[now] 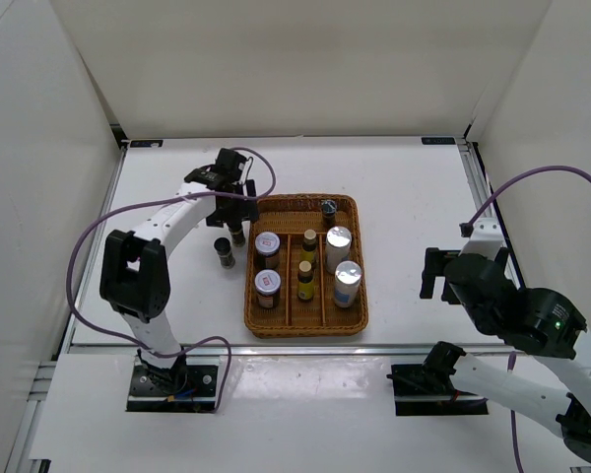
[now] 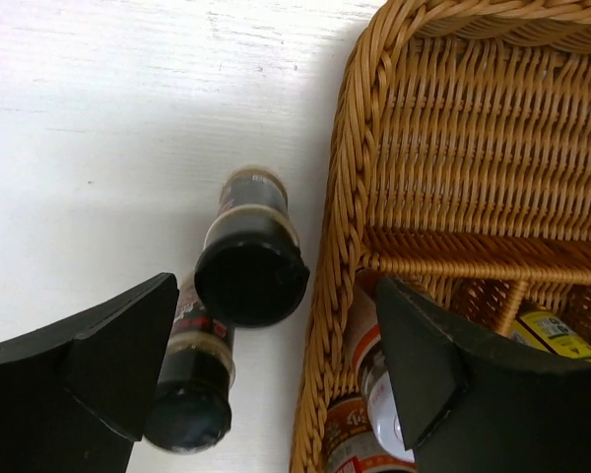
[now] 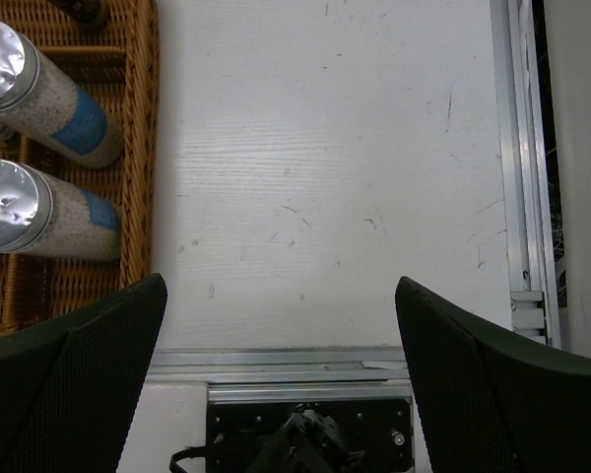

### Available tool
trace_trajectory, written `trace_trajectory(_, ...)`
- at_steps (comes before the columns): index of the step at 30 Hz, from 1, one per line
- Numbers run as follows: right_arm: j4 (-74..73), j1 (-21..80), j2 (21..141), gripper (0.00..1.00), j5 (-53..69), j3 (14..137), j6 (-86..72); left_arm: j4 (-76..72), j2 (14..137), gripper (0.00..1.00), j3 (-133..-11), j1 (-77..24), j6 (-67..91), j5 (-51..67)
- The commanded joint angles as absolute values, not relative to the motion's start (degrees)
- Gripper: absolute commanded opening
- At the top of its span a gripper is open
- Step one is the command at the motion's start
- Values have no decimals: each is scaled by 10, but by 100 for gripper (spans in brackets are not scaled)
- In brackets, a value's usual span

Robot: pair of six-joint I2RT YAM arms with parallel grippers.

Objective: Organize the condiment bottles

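Note:
A brown wicker basket holds two silver-lidded red-labelled jars, two amber bottles, two silvery cylinders and one dark black-capped jar. Two more dark jars stand on the table left of the basket, one under my left gripper and one nearer. In the left wrist view my left gripper is open above the first jar's black cap, fingers apart from it. My right gripper is open and empty over bare table.
The basket's left wall runs right beside the two dark jars. The right wrist view shows the basket's right wall and the cylinders. A metal rail edges the table on the right. White walls enclose the table.

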State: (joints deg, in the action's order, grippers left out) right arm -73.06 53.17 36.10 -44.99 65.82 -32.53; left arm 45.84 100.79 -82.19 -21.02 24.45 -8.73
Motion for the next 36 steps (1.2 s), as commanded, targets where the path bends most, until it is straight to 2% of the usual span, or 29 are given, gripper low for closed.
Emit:
trace_trajectory(1, -711, 533, 368, 100, -456, 658, -320, 442, 1018, 88, -825, -202, 238, -79)
trace_trajectory(3, -711, 533, 368, 100, -456, 658, -320, 437, 1018, 85, -825, -202, 238, -79)
trace_trajectory(7, -711, 533, 368, 100, -456, 658, -320, 437, 1018, 70, -825, -196, 233, -74)
trace_trajectory(8, -711, 533, 368, 100, -456, 658, -320, 437, 1013, 61, -825, -196, 233, -74)
trace_trajectory(11, -711, 533, 373, 100, -456, 658, -320, 437, 992, 44, -832, -196, 228, -74)
trace_trajectory(13, -711, 533, 374, 100, -456, 658, -320, 437, 979, 41, -839, -196, 228, -79)
trace_trajectory(14, -711, 533, 374, 100, -456, 658, -320, 437, 968, 33, -850, -191, 222, -79)
trace_trajectory(17, -711, 533, 374, 100, -456, 658, -320, 449, 953, 24, -887, -191, 215, -72)
trace_trajectory(19, -711, 533, 374, 100, -456, 658, -320, 454, 938, 12, -914, -191, 215, -49)
trace_trajectory(26, -711, 533, 374, 100, -456, 658, -320, 454, 930, 11, -988, -243, 209, -19)
trace_trajectory(36, -711, 533, 374, 100, -456, 658, -320, 454, 1059, 11, -1079, -336, 204, -18)
